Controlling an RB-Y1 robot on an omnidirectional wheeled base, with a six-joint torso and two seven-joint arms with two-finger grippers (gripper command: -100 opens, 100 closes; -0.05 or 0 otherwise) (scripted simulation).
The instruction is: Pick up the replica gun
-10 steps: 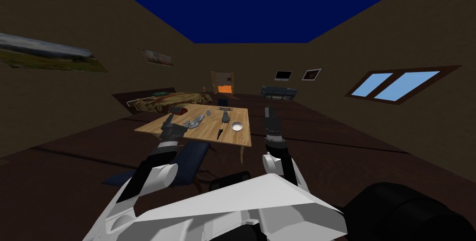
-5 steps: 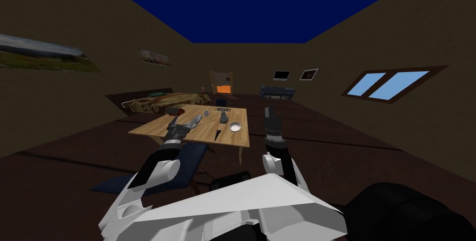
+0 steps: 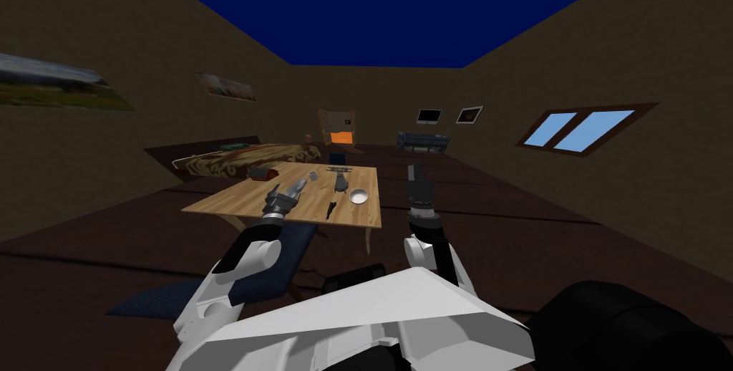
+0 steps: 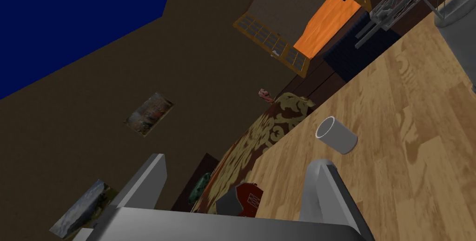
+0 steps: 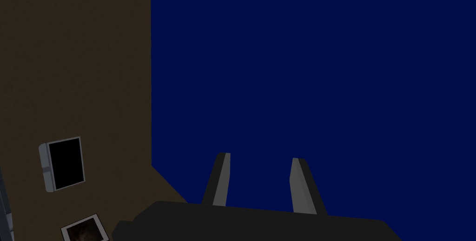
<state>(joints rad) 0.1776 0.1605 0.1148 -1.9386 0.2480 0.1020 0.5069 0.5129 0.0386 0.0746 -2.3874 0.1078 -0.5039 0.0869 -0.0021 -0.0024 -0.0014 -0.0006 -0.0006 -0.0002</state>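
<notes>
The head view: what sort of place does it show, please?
Probably a bedroom or a living room in a house. A bed with a patterned cover stands by the left wall, a wooden table stands near it, and a window and framed pictures are on the walls.

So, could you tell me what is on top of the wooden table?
An upright grey cup, a white bowl, a dark red box, a lattice piece, a slim grey object and a slim black object. The left gripper hovers above, hiding the tabletop beneath it.

Wood tbl [image 3: 222, 205] w/ gun [image 3: 341, 182], bowl [image 3: 358, 195], cup [image 3: 313, 174]
</notes>
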